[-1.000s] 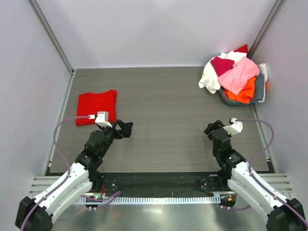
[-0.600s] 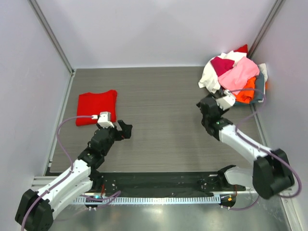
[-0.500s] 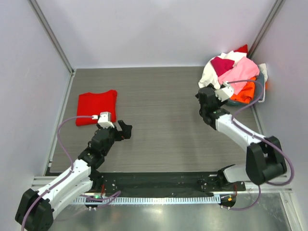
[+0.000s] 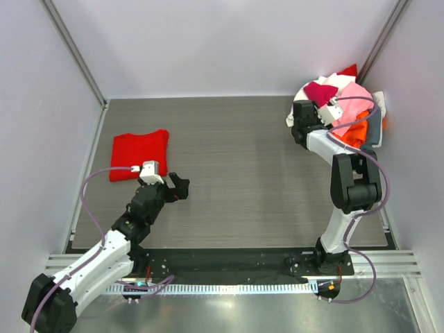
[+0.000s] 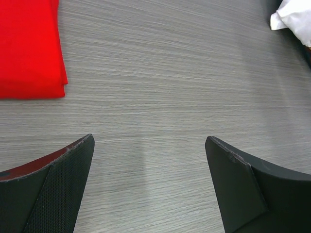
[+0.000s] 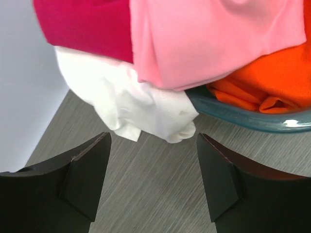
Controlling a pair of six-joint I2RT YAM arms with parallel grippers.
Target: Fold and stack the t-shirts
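Setting: A grey wood-grain tabletop (image 4: pixel 236 152) is shown from above, walled by pale panels, with both arms bolted at its near edge.
Done: One plain bright red cloth t-shirt (image 4: pixel 140 154) is laid folded into a neat rectangle at the table's left side. It is judged to be the base of the stack.
Left to do: Unfolded shirts are heaped in a grey-blue plastic basket (image 6: pixel 252 121) at the far right corner. A crumpled white t-shirt (image 6: pixel 141 107) is draped past the rim towards the table, under a pale pink t-shirt (image 6: pixel 209 39) and a magenta t-shirt (image 6: pixel 82 24), with an orange t-shirt (image 6: pixel 262 82) tucked inside. None of these is folded, so most of the work is judged outstanding.
Left gripper (image 5: pixel 150 145): It is held low over bare tabletop just beside the red shirt, fingers spread wide, nothing between them.
Right gripper (image 6: pixel 153 141): It is stretched out to the basket, jaws parted and empty, the white shirt's hanging edge framed just ahead of them.
Step in hand: A reach for the next shirt is judged under way, the white one likeliest.
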